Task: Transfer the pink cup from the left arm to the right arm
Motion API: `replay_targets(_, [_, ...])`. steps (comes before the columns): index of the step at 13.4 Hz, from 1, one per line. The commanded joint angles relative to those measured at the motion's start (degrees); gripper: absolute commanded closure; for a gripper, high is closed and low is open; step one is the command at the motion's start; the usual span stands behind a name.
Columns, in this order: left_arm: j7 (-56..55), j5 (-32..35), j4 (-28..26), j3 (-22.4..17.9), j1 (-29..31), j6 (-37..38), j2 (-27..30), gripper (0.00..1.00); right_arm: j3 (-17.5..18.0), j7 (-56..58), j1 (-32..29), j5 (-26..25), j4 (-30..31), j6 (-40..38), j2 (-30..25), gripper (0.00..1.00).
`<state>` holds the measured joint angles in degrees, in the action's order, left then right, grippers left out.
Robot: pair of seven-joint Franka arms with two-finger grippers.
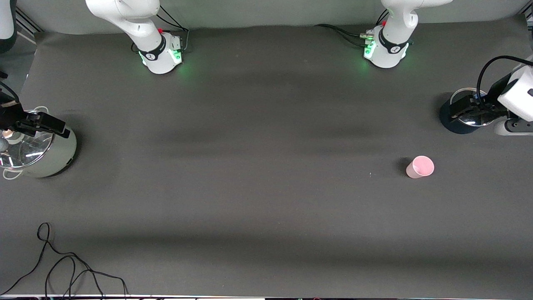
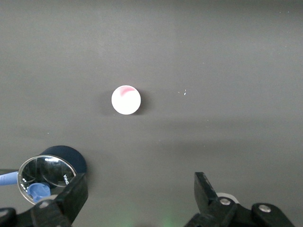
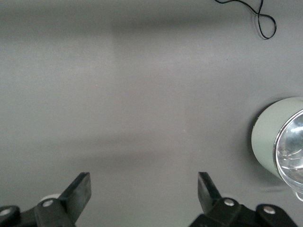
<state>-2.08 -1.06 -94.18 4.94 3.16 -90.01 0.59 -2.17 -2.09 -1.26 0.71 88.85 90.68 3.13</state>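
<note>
The pink cup [image 1: 420,166] stands upright on the dark table mat toward the left arm's end, nearer to the front camera than the dark blue saucepan. It also shows from above in the left wrist view [image 2: 126,100], apart from the fingers. My left gripper [image 1: 457,109] is open and empty, up over the saucepan's edge; in its wrist view [image 2: 140,189] only bare mat lies between the jaws. My right gripper [image 1: 62,128] is open and empty over the pale green pot at the right arm's end; its wrist view [image 3: 143,189] shows bare mat between the jaws.
A dark blue saucepan [image 1: 452,121] with a glass lid [image 2: 45,172] stands at the left arm's end. A pale green pot [image 1: 58,156] with a glass lid stands at the right arm's end and shows in the right wrist view [image 3: 267,137]. A black cable [image 1: 62,266] lies by the front edge.
</note>
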Motion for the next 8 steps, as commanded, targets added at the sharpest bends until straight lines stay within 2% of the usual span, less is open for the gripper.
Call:
replay_targets(1, [0.8,-0.6,1.2,0.2,0.4,1.3,-0.5,0.00,-0.4,1.0,0.4,-0.2,-1.0,-1.1,0.0,0.00])
replay_targets(8, [0.8,-0.5,1.2,0.2,0.4,1.3,-0.6,0.00,-0.4,0.9,0.5,-0.2,-0.9,-1.6,-0.4,0.00])
